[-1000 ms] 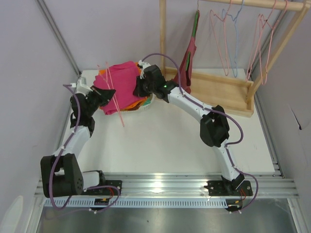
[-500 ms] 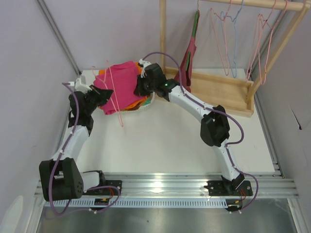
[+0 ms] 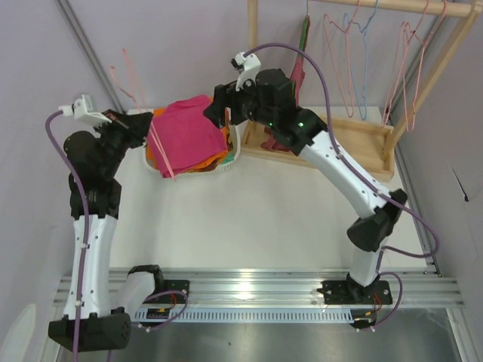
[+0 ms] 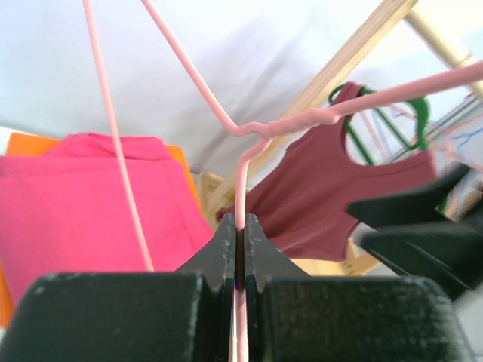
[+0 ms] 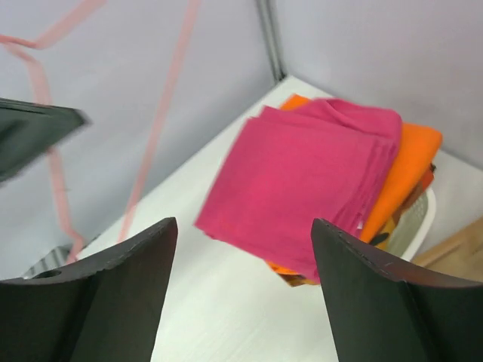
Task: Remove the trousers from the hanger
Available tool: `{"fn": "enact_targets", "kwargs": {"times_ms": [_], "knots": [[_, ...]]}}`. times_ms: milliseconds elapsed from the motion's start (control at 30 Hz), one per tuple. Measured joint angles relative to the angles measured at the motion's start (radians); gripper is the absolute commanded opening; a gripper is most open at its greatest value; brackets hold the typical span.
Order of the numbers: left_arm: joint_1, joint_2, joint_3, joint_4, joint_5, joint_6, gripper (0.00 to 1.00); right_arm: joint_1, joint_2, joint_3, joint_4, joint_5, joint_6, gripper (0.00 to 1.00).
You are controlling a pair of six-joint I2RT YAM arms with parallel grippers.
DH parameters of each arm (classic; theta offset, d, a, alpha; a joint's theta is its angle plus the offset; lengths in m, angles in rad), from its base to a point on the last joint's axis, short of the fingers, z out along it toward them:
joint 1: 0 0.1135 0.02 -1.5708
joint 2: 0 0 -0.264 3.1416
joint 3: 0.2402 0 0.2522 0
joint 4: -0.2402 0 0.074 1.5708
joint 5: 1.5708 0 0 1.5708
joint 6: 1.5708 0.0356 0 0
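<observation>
At centre-left of the top view, the hanger (image 4: pixel 241 181) has its lower wire along the left edge of the trousers (image 3: pixel 189 132), which lie folded on the orange cloth (image 5: pixel 404 173) in the basket (image 3: pixel 235 147). If the wire catches a fold, lifting could drag them out. Pinched by 1 thin wire, the hanger may also swivel. The left claw (image 4: pixel 240 226) is clamped tight on that wire. The right claw (image 5: pixel 243 226) is wide, holds nothing, and hovers above the trousers.

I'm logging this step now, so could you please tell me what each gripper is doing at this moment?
Left gripper: closed on the pink hanger.
Right gripper: open, holding nothing.
</observation>
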Motion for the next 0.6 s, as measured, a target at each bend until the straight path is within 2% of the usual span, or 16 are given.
{"fn": "enact_targets", "kwargs": {"times_ms": [67,200,300,467,600], "knots": [[-0.041,-0.047,-0.006,-0.034,-0.070,-0.033,0.00,0.042,-0.084,-0.043,0.007,0.024,-0.031,0.80],[-0.185,-0.093,-0.010,-0.103,-0.190,-0.077,0.00,0.131,-0.286,-0.251,0.064,0.043,-0.057,0.81],[-0.256,-0.087,0.005,-0.149,-0.250,-0.102,0.00,0.134,-0.397,-0.377,0.080,0.040,-0.053,0.81],[-0.406,-0.049,0.046,-0.197,-0.401,-0.144,0.00,0.126,-0.483,-0.450,0.087,0.047,-0.042,0.80],[-0.537,-0.039,0.052,-0.251,-0.590,-0.237,0.00,0.179,-0.513,-0.486,0.101,0.102,-0.043,0.80]]}}
